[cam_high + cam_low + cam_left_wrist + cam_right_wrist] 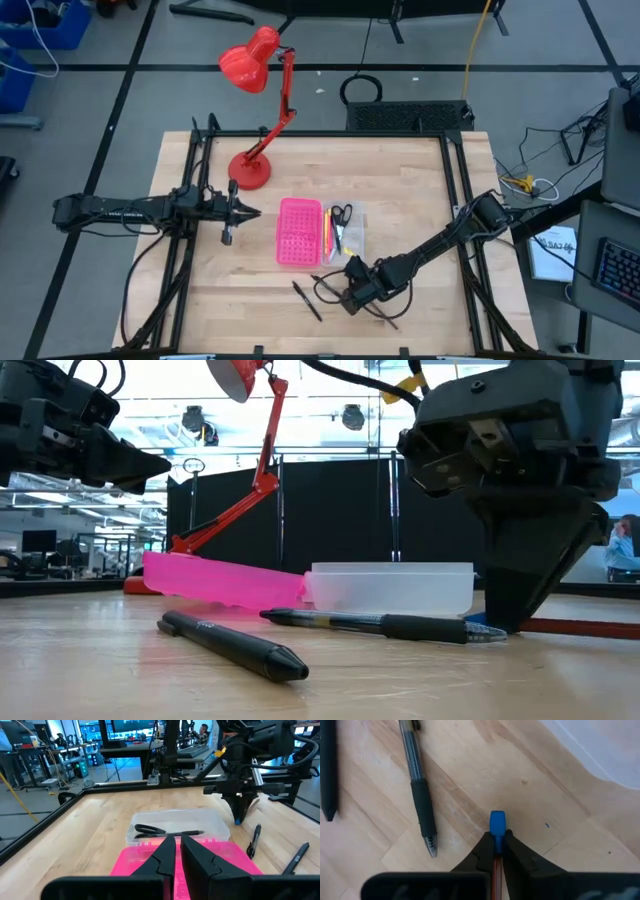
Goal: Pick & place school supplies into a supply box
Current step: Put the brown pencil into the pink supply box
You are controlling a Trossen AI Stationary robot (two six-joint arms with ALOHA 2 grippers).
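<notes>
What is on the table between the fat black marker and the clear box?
A clear pen with a black grip lies between the black marker and the clear box, seen in the low view.

You've got 1 supply box (318, 232): 1 pink half (298, 232) + 1 clear tray half (350, 228). In the tray you can count 1 pr black-handled scissors (341, 215) plus a few thin pens/pencils (327, 232), pink and yellow among them; exact no. can't be told.

On the counter (400, 190) you see 2 loose pens: 1 black marker-type pen (232, 644) and 1 clear-barrel pen w/ black grip (380, 624).

1 brown pencil w/ blue cap (497, 832) sits clamped in the right gripper (496, 851).

1 red desk lamp (258, 105). 2 arms, 2 grippers: left gripper (243, 211) and the right one.
</notes>
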